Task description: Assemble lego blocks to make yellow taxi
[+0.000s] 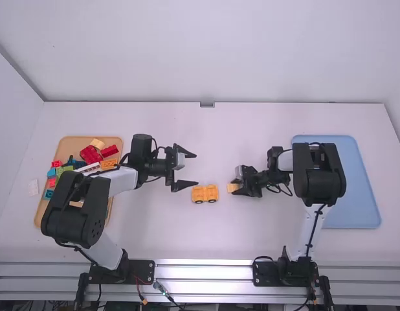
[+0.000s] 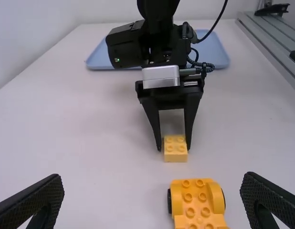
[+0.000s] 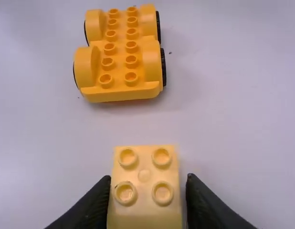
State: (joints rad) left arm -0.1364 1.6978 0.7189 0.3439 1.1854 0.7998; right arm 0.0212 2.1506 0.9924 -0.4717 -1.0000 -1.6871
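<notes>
On the white table, a yellow car bottom sits between two robot hands

At the far left, a small white piece [image 1: 33, 187] lies beside a tan tray [image 1: 67, 144]. The tray has a jumble of red blocks [image 1: 90, 154], a yellow block [image 1: 96, 144], an orange block [image 1: 109, 164] and a few blue and green ones. The left arm goes over the tray and points to the middle.

Next comes the left gripper [image 1: 195, 170]. Its two fingers are spread wide, with nothing between their tips. In the high view, one tip is just beside the left end of the car bottom [image 1: 204, 194].

The car bottom is right side up, with its bumps on top and its black wheels down at the sides. It is longer than it is wide. Its long way goes left to right, so one end points to the left arm and the other end points to the right arm. The right end has a flat lip. I can't tell which end is the front.

Just past that right end is a small square block [image 3: 144, 176]. It is light yellow, with four bumps facing up, and it does not touch the car bottom. Its sides line up almost straight with the car's sides.

The right gripper [image 1: 237, 182] has one finger on each side of the small square block. The fingers are a little apart, and a thin gap shows at the far finger.

At the far right, a blue tray [image 1: 355, 188] lies partly under the right arm.
</notes>
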